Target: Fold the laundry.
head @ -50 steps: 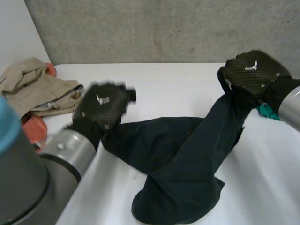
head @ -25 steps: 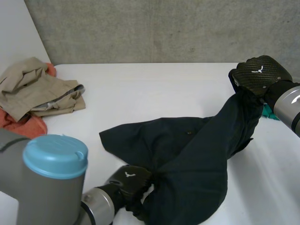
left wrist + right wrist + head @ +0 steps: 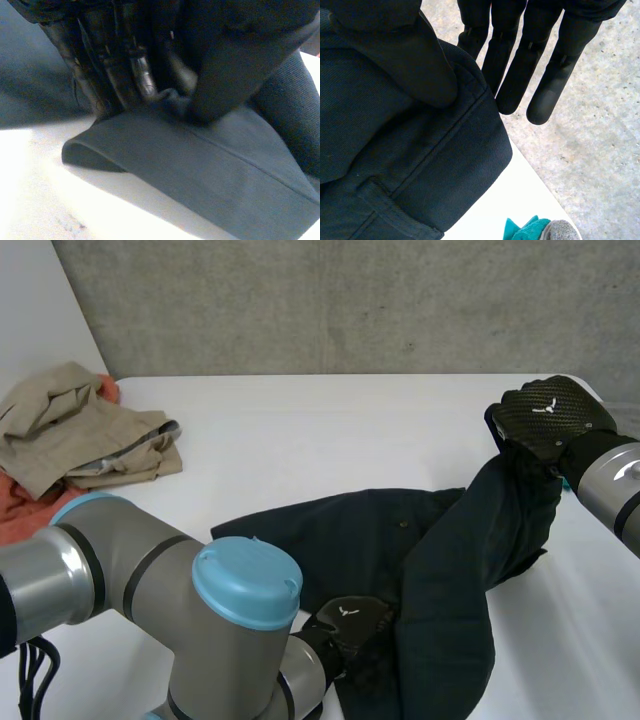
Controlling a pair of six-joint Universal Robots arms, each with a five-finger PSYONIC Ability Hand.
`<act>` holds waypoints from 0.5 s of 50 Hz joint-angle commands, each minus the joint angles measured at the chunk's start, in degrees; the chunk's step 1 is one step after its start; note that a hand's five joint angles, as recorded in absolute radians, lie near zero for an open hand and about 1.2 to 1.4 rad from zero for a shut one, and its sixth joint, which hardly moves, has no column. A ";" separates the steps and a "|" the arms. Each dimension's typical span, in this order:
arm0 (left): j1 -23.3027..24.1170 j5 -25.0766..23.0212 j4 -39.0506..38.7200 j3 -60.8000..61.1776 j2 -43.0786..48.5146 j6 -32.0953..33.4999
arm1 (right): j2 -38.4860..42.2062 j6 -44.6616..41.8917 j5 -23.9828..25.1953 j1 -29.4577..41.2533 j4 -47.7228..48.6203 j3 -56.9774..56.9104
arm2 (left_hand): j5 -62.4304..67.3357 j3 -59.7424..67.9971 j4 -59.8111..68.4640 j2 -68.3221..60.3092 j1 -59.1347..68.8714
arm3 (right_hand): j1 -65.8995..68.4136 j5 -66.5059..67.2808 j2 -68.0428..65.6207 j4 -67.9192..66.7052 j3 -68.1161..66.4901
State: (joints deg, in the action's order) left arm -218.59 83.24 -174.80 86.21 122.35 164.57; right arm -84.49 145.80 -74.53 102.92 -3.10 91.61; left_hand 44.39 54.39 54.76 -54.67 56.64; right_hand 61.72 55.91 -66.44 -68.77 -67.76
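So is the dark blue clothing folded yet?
Not folded. The dark garment lies rumpled on the table, one end held up by the right hand, the near end pinched by the left hand.

A white table (image 3: 330, 420) is lying under soft, even light. A grey concrete wall (image 3: 350, 300) is rising just behind the table's far edge, and a plain white wall (image 3: 35, 310) is standing beside the table's far left corner.
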 commanded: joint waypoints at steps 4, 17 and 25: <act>-0.08 9.39 0.16 -1.05 -1.59 1.19 | -0.24 0.18 0.00 0.00 0.02 -0.11 | 25.61 25.61 25.24 -25.33 23.36 | 18.28 14.09 -13.56 -11.23 -12.24; -11.50 12.03 0.42 0.27 -26.09 14.54 | -7.35 -0.17 0.27 -0.18 -2.26 -4.59 | 25.61 25.61 25.24 -25.33 23.36 | 18.28 14.09 -13.56 -11.23 -12.24; -15.28 11.94 0.69 -6.75 -38.85 16.22 | -15.09 0.53 0.09 0.09 -7.45 -14.34 | 25.61 25.61 25.24 -25.33 23.36 | 18.28 14.09 -13.56 -11.23 -12.24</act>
State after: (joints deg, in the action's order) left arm -231.24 95.38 -174.36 85.20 92.35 179.83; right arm -93.86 145.78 -74.23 102.72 -6.68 85.23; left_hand 55.83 68.09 68.51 -68.66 66.01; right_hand 61.72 55.91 -66.44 -68.78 -67.98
